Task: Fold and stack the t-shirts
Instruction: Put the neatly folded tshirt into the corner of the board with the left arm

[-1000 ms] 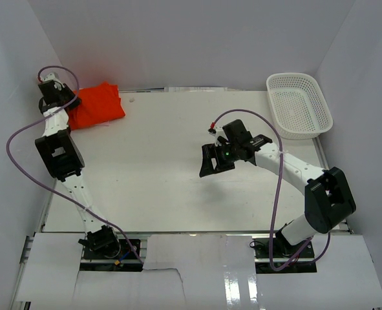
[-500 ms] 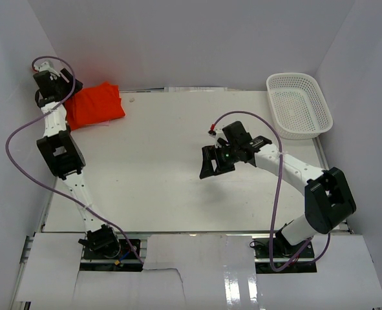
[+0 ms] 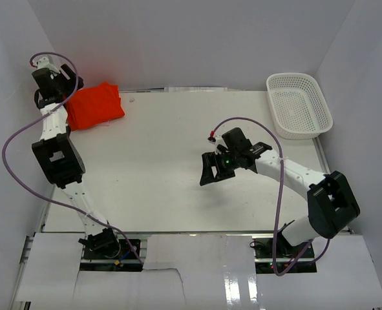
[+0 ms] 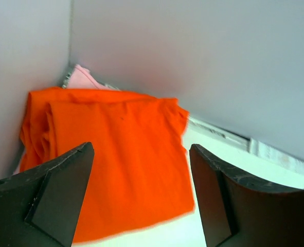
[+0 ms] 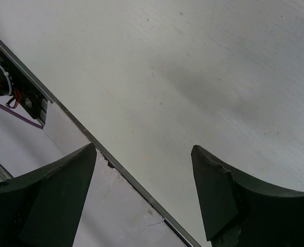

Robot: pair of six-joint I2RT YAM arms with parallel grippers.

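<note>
The left hand has just sprung wide, leaving the folded bright orange-red fabric t-shirts stacked at ten o'clock on the white desk.

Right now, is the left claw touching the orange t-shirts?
Cannot tell. In the left wrist view the open left claw frames the folded t-shirts, but neither contact nor gap shows plainly.

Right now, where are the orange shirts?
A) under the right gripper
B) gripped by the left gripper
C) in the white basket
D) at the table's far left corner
D: the shirts lie at the table's far left corner, loose below the open left gripper, far from the basket.
</note>
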